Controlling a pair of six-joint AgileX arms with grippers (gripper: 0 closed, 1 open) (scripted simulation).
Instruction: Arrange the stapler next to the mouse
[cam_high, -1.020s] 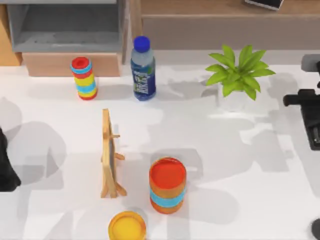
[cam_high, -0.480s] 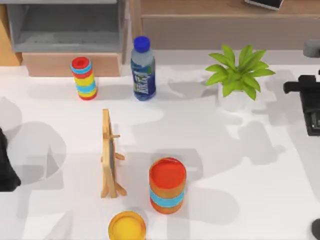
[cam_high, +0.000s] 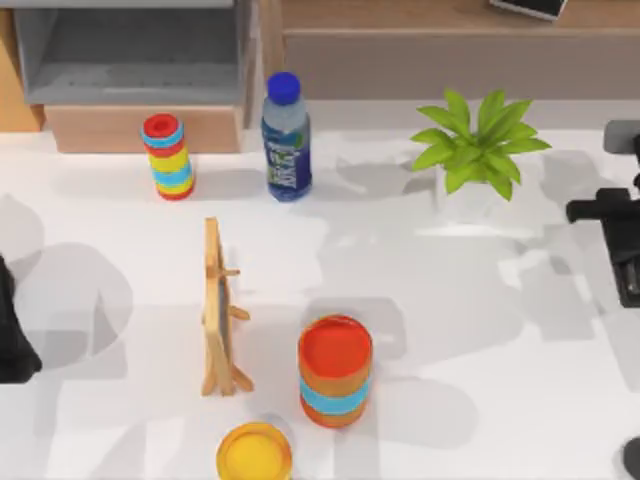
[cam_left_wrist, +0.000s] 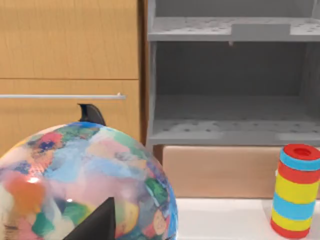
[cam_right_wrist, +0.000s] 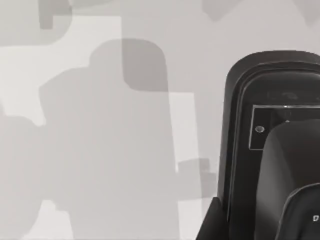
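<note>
I have the right end effector (cam_high: 622, 240) at the right edge of the tabletop (cam_high: 440, 300), and its wrist camera looks straight down on the stapler (cam_right_wrist: 239, 145), a slim black oblong with a rounded end and a pale label (cam_right_wrist: 270, 127) on its upper face. It sits directly beneath the wrist. A dark grey part of the tool overlaps it, and I cannot tell whether the fingers are spread or pinching it. The mouse (cam_high: 633, 458) is a small dark rounded shape cut off at the near right corner, nearer to me along the same edge and apart from the stapler. I judge the stapler rigid and moderately heavy for its size, with smooth, glossy sides that could slip under a light pinch. Its hinged top may also give if squeezed from above. So I would grip across the narrow width, on the long flanks near the middle, to keep it from tipping end-down. My left end effector (cam_left_wrist: 96, 167) is parked at the left edge, fingertips spread, in front of a multicoloured globe (cam_left_wrist: 75, 180).
</note>
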